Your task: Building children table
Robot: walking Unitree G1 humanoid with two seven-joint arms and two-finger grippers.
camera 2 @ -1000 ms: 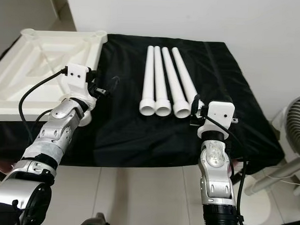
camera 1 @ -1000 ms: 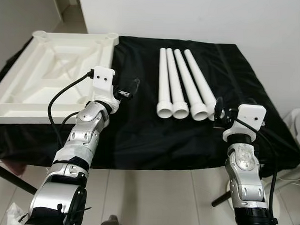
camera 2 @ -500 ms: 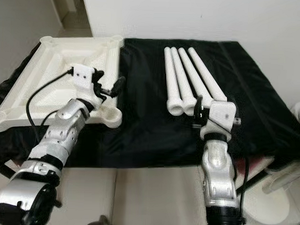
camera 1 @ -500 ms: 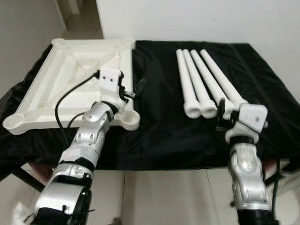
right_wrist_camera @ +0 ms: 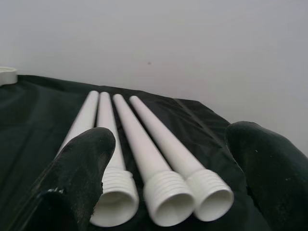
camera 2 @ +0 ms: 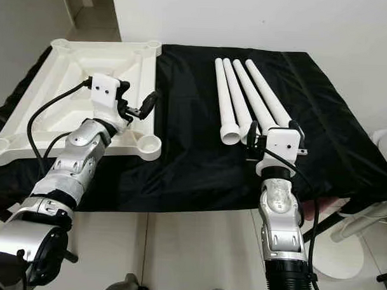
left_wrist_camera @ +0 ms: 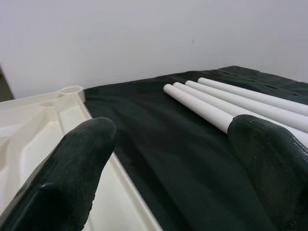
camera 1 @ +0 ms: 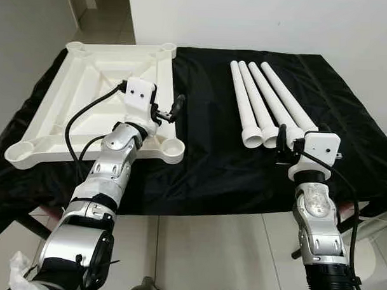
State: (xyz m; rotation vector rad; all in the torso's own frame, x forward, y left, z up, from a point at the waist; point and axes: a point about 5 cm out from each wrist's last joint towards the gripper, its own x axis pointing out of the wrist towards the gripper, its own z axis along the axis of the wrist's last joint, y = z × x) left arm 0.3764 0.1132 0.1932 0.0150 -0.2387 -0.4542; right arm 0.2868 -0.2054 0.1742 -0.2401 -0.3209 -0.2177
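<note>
Four white legs [camera 1: 265,103] lie side by side on the black-draped tabletop [camera 1: 206,152], their threaded open ends just ahead of the right pincer [camera 1: 284,140], whose fingers stand released with nothing between them. They look like hollow moulded plastic tubes: light, stiff and smooth, so probably slippery and ready to roll off if nudged; a hold near the ribbed collar, or around mid-shaft for balance, seems safest. To the left pincer's [camera 1: 171,112] own left lies the upturned white table top [camera 1: 87,97], ribbed underneath with round sockets at its corners; it appears rigid and light but too broad for one pincer, so its rim is the likely place to grip. That pincer hovers over the panel's right edge, fingers spread and empty. From the right wrist, the thread ridges and hollow bores of the legs [right_wrist_camera: 159,192] are plain, and three mouths show between the fingers [right_wrist_camera: 79,168] while the fourth is wholly covered; from the head, those details are too small, yet all four lengths, the whole panel and the socket [camera 1: 170,148] nearest the left pincer are laid out
</note>
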